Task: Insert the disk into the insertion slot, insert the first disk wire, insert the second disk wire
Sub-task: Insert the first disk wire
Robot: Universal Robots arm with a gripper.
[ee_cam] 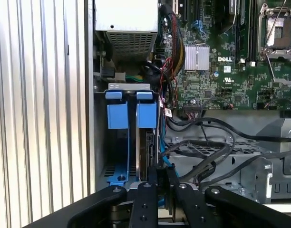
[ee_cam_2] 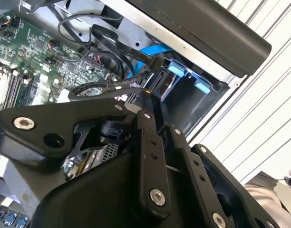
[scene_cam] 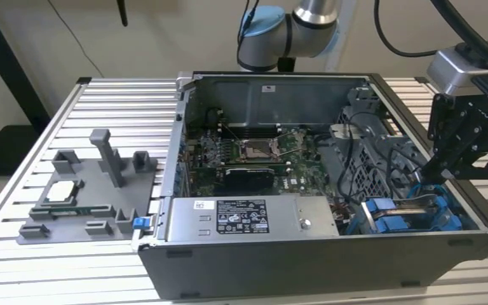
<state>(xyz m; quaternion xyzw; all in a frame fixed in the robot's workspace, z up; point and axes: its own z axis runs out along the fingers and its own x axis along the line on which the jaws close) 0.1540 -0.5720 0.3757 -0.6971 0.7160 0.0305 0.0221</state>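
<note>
The disk (ee_cam: 143, 153) stands on edge inside the insertion slot (ee_cam: 129, 87), a grey metal bay with blue plastic fittings (ee_cam: 146, 114) in the case corner (scene_cam: 406, 216). My gripper (ee_cam: 162, 179) hovers at the disk's exposed end, its black fingers (ee_cam: 151, 186) drawn close together. What lies between them is hidden. Black wires (ee_cam: 202, 161) and a thin blue wire (ee_cam: 160, 151) run right beside the fingers. In the second wrist view a black plug (ee_cam_2: 154, 61) on a wire sits just beyond my gripper (ee_cam_2: 148, 95). In the exterior view my gripper (scene_cam: 436, 179) reaches down over the bay.
The open computer case holds a motherboard (scene_cam: 244, 149), a power supply (scene_cam: 244, 217) and a perforated grey cage (scene_cam: 371, 146) next to the bay. A grey fixture (scene_cam: 83, 190) with small parts stands on the slatted table at the exterior view's left.
</note>
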